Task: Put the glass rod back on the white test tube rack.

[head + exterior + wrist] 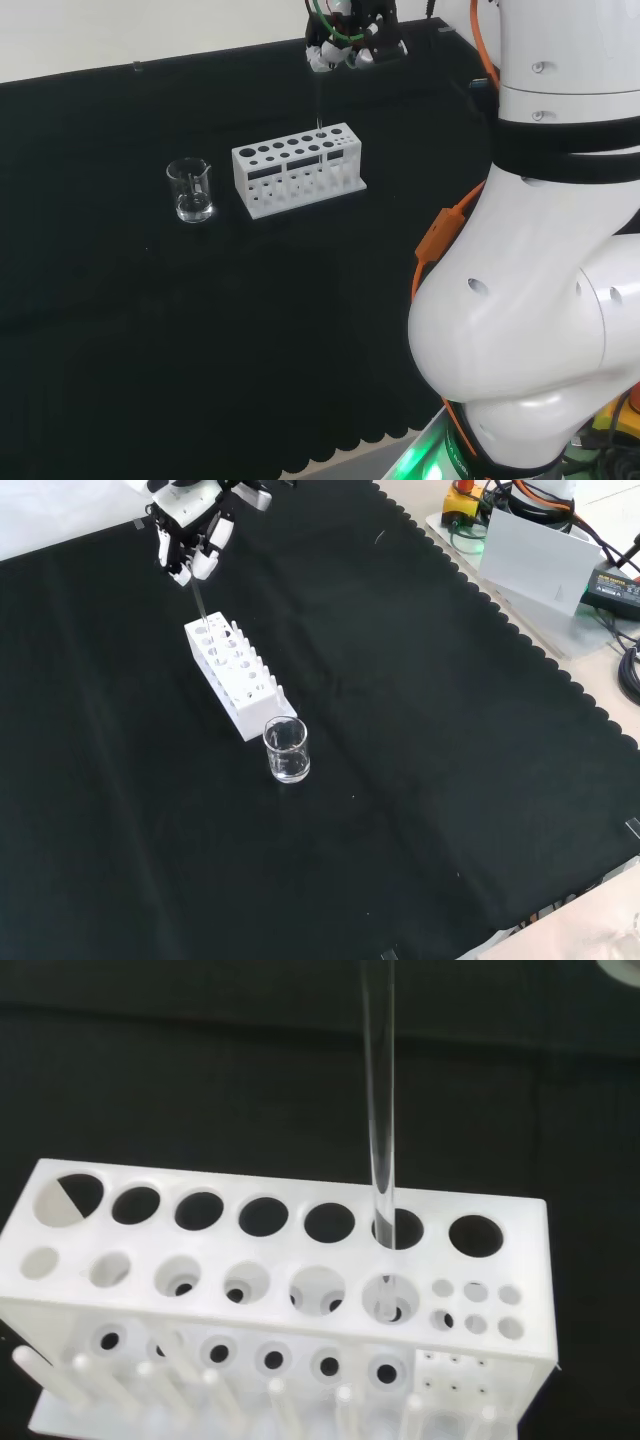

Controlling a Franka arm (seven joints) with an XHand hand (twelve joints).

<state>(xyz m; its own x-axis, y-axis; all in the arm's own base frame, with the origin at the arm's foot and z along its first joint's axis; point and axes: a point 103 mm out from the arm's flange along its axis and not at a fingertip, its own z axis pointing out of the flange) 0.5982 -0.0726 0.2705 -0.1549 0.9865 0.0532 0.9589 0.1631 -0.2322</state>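
Note:
The white test tube rack (300,172) stands mid-cloth, with rows of round holes in its top. The hand (352,46) hangs above the rack's right end in the head view, its fingers curled on the top of the thin clear glass rod (318,112). The rod hangs upright from the hand (190,538) down to the rack's far end (232,670) in the front view. In the wrist view the rod (378,1090) passes through one large hole of the rack (290,1252), and its tip shows at the level below.
A small clear glass beaker (191,190) stands left of the rack in the head view, just in front of it (287,748) in the front view. A grey box (530,555) and cables lie beyond the cloth's scalloped right edge.

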